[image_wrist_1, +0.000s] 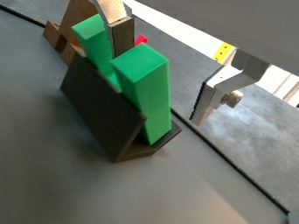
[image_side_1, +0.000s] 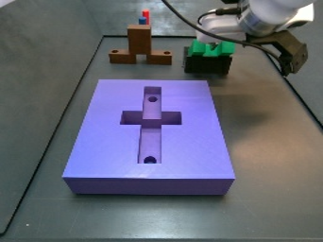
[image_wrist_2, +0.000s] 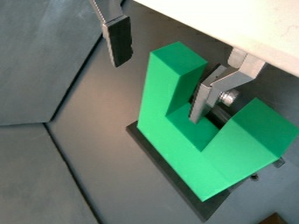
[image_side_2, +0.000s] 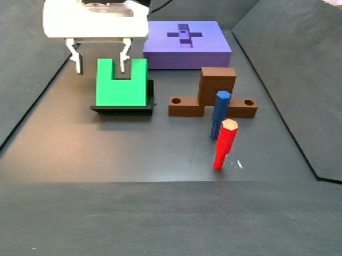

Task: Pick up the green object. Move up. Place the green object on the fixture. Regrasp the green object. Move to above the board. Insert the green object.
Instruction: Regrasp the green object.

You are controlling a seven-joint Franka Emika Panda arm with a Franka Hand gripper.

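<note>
Board (image_side_1: 151,132) lies flat mid-table, purple slab with its cross recess empty, well apart from the action. Fixture (image_side_2: 123,106) sits at the table's far end from it, beside a brown post piece (image_side_2: 214,95). Green object (image_side_2: 122,88) rests on the fixture, leaning against its back wall, notch facing up and out. Gripper (image_side_2: 99,55) hangs just above it, jaws spread wide, holding nothing; one finger (image_wrist_2: 118,39) is clear of the green, the other finger (image_wrist_2: 222,87) sits in the notch. Likely regrasp step: the piece is directly below the gripper, arms of the U pointing toward it.
</note>
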